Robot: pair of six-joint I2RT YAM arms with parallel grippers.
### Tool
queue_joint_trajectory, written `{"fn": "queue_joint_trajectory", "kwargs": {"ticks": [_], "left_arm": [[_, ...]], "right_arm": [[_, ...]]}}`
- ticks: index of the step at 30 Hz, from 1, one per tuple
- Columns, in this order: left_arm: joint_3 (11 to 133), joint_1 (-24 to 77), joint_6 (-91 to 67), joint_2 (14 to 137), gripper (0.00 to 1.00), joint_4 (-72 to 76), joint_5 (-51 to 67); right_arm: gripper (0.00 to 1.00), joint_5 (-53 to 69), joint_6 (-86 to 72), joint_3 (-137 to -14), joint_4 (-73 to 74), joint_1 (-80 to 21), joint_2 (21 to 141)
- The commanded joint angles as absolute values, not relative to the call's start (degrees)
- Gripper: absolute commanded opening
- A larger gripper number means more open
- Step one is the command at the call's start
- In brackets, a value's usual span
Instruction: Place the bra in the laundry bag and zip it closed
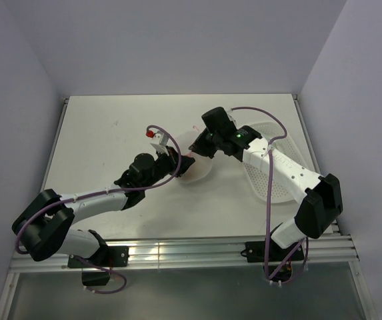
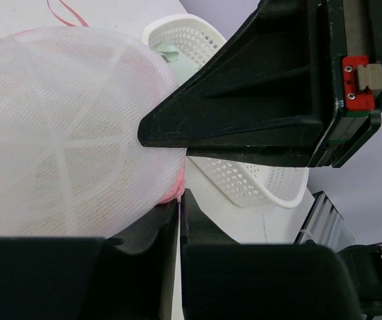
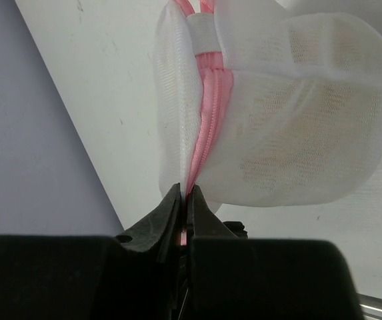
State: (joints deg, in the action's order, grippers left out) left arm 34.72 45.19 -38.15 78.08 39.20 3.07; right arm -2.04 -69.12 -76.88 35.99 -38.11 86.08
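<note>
While the left gripper (image 2: 179,197) and right gripper (image 3: 185,197) pinch the bag (image 3: 297,133) tight, the basket (image 2: 251,185) sits beside it, half hidden.

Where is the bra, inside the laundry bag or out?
Inside: the bra shows yellowish through the laundry bag mesh.

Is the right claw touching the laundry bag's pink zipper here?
Touching. The right wrist view shows the right claw pinched shut on the pink zipper edge of the laundry bag.
</note>
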Motion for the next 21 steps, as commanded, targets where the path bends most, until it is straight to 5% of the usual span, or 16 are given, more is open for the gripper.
{"fn": "queue_joint_trajectory", "kwargs": {"ticks": [1, 5, 13, 19, 21], "left_arm": [[35.7, 44.6, -37.8, 77.9, 0.08, 42.9, 1.3], [35.7, 44.5, -38.1, 78.0, 0.0, 42.9, 1.2], [35.0, 44.6, -38.2, 78.0, 0.0, 43.0, 1.1], [34.2, 44.6, -39.1, 78.7, 0.32, 45.1, 0.5], [33.8, 44.6, -39.2, 78.7, 0.32, 46.2, 0.9]], "right_arm": [[0.0, -1.3, -68.5, -77.3, 36.7, -38.8, 84.2], [0.0, -1.9, -68.4, -77.0, 36.7, -38.8, 84.1], [0.0, -3.3, -68.5, -76.9, 36.7, -38.8, 83.8], [0.0, -3.1, -68.3, -77.3, 36.7, -38.8, 84.0], [0.0, -3.1, -68.2, -77.3, 36.7, -38.8, 84.0]]}}
